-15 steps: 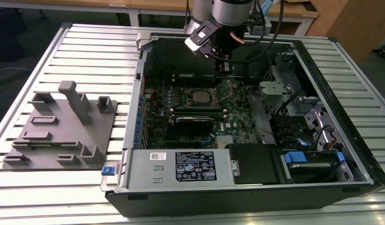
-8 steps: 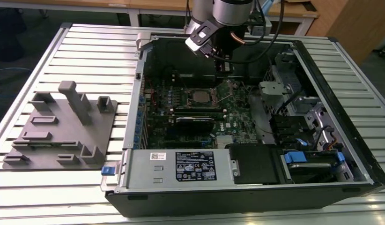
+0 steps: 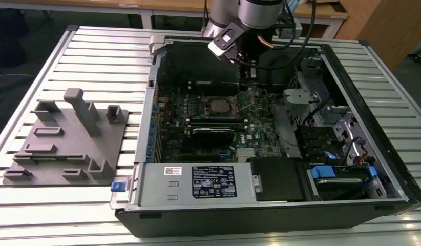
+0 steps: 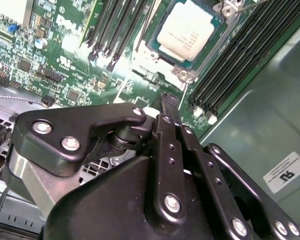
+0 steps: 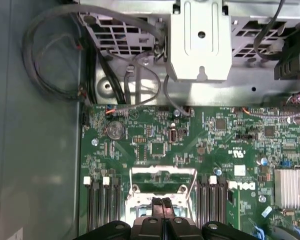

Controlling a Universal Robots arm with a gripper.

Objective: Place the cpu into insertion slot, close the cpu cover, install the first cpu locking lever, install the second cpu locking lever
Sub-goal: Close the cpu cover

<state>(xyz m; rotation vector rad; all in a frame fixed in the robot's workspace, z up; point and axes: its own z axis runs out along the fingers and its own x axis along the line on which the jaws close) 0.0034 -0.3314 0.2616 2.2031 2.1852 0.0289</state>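
The cpu, a flat square chip with a silver-grey top, lies in the insertion slot on the green board. In the exterior view the slot sits mid-board inside the open case. The cpu cover, a thin silvery frame with a cut-out centre, stands swung up off the socket. My gripper hangs just above it with its black fingertips pressed together and nothing between them. In the second wrist view the gripper hovers beside the socket, clear of the chip.
Black memory slots flank the socket. A finned heat sink, loose cables and a metal bracket lie around it. Outside the case, a grey fixture plate lies at the exterior view's left.
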